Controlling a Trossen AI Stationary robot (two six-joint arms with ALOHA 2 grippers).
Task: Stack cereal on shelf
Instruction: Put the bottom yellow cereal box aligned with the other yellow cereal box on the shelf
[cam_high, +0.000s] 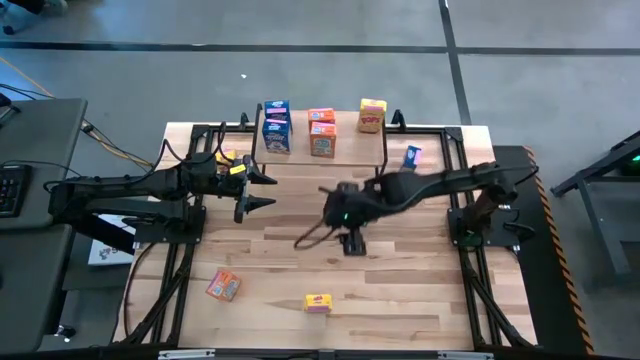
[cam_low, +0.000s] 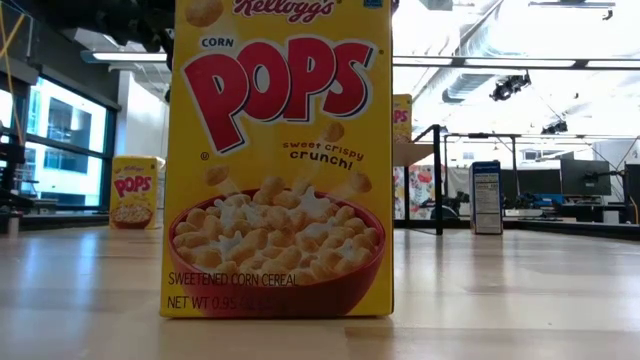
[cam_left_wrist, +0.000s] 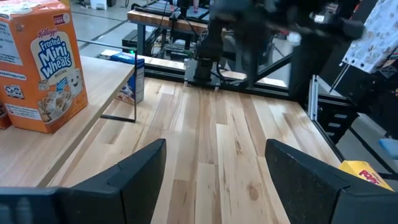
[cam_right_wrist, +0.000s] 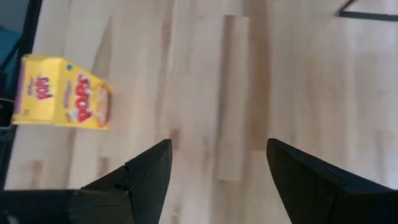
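The shelf (cam_high: 348, 142) stands at the table's far middle. On its top stand two blue cereal boxes (cam_high: 276, 126), two orange ones (cam_high: 322, 132) and a yellow one (cam_high: 372, 115). Another blue box (cam_high: 412, 156) stands on the table to the shelf's right. An orange box (cam_high: 223, 285) and a yellow box (cam_high: 318, 303) sit near the front edge, and a yellow one (cam_low: 133, 190) stands at far left. My right gripper (cam_right_wrist: 217, 162) hangs open and empty over the table's middle (cam_high: 340, 222), slanting down. My left gripper (cam_high: 262, 190) waits open, left of the shelf.
The shelf's thin black legs (cam_left_wrist: 134, 93) stand on the tabletop, close to the blue box (cam_left_wrist: 132, 78). Black frame rails (cam_high: 170, 250) run along the table's sides. Bare wood lies between the two grippers and the near boxes.
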